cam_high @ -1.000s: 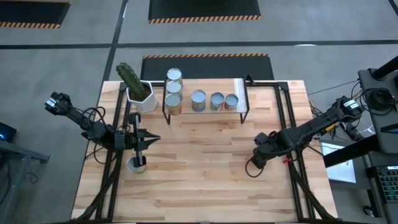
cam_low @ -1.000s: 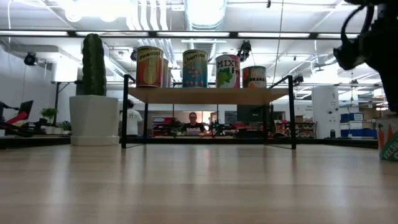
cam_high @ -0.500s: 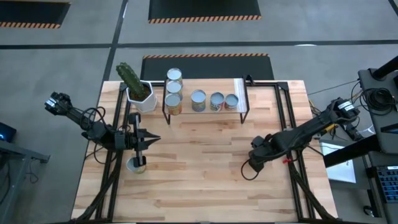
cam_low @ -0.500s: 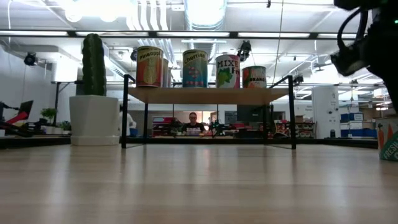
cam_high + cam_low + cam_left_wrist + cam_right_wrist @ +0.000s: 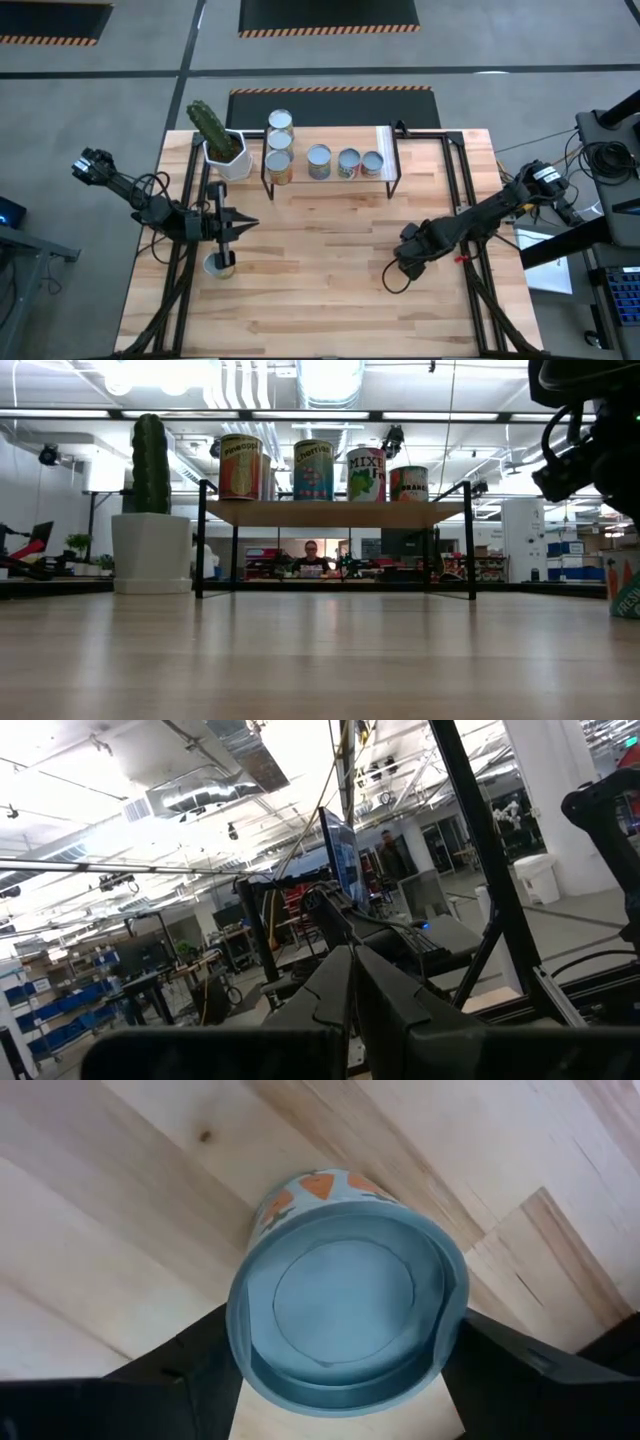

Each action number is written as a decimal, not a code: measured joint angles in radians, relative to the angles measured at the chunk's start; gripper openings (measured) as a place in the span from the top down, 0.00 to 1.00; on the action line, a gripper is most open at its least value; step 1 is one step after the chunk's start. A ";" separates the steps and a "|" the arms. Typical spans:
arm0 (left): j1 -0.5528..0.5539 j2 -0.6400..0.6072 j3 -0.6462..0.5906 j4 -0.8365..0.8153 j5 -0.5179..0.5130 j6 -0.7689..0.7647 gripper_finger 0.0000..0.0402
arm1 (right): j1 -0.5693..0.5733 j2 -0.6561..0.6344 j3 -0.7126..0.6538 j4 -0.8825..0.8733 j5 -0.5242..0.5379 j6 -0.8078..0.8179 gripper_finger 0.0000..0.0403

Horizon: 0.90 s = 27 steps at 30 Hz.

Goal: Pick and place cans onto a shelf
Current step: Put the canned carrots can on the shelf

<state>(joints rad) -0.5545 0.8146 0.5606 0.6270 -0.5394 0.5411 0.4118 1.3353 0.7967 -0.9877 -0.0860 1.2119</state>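
The wooden table (image 5: 330, 290) stood in a workshop hall, with a seated person (image 5: 311, 556) visible beyond it under the shelf (image 5: 330, 176) in the low view. Compared with a second earlier, the right gripper (image 5: 407, 262) had shifted lower and further toward the table's middle. Its fingers (image 5: 190, 1370) stood on either side of a can (image 5: 348, 1318) printed with orange carrots, close against its sides but not clearly clamped; only the right wrist view showed this, the arm hiding the tin from above. The low view caught that label's edge (image 5: 627, 596) at the right border.

Cans on the shelf read "Pineapple" (image 5: 240, 467), "Cherries" (image 5: 313, 470) and "MIXED" (image 5: 366, 473); a fourth (image 5: 408, 483) was partly legible. From above six silver tops showed there, beside the potted cactus (image 5: 218, 135).

The left gripper (image 5: 240, 225) was unmoved near the table's left edge, fingers pressed together and empty, another can (image 5: 218, 264) under it.
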 joint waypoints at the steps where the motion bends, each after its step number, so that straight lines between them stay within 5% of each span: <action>1: 0.000 0.000 0.000 0.000 0.000 0.000 1.00 | 0.000 -0.003 0.001 0.000 0.000 0.000 0.34; 8: 0.000 0.000 0.000 0.000 0.000 0.000 1.00 | -0.026 -0.052 0.175 -0.087 -0.003 -0.015 0.34; 14: 0.000 -0.011 0.000 0.018 0.000 0.002 1.00 | -0.083 -0.038 0.496 -0.251 0.197 -0.113 0.33; 20: 0.000 -0.013 0.000 0.016 0.000 0.017 1.00 | -0.183 0.035 0.810 -0.364 0.346 -0.335 0.33; 27: 0.000 -0.014 0.000 0.017 0.000 0.034 1.00 | -0.412 0.155 1.086 -0.429 0.375 -0.704 0.33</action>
<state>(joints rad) -0.5545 0.8001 0.5610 0.6436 -0.5396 0.5752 0.0001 1.4899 1.8823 -1.4165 0.2890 0.5081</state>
